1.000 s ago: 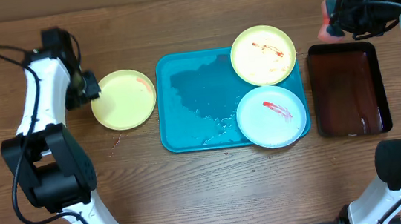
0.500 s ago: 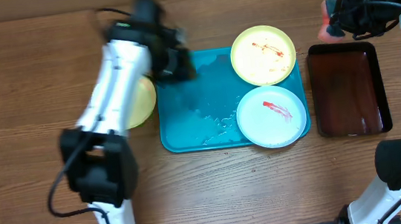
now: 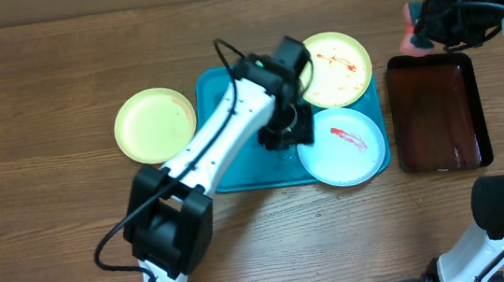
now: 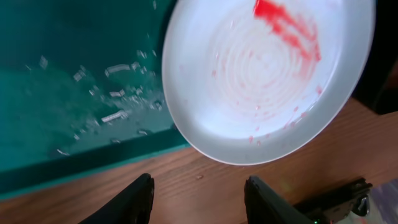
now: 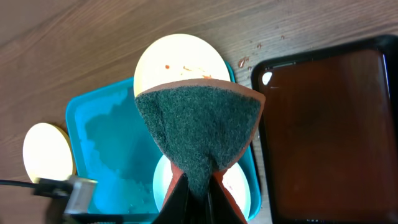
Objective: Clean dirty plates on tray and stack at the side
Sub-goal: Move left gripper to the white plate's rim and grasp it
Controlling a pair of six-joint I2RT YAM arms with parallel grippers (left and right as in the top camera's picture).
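Your left gripper (image 4: 199, 193), jaws apart and empty, has left the pale yellow-green round plastic plate (image 3: 155, 125) behind. The sauce-smeared light blue plate (image 4: 267, 81) lies just ahead, probably next. Meanwhile your right gripper (image 5: 196, 190) clamps the green sponge (image 5: 199, 124).

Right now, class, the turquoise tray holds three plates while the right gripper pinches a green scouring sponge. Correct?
No: the turquoise tray holds two plates, the sauce-smeared yellow-green plate and the light blue plate; the third plate lies on the table to its left, as the overhead view shows. The right gripper does pinch the green scouring sponge.
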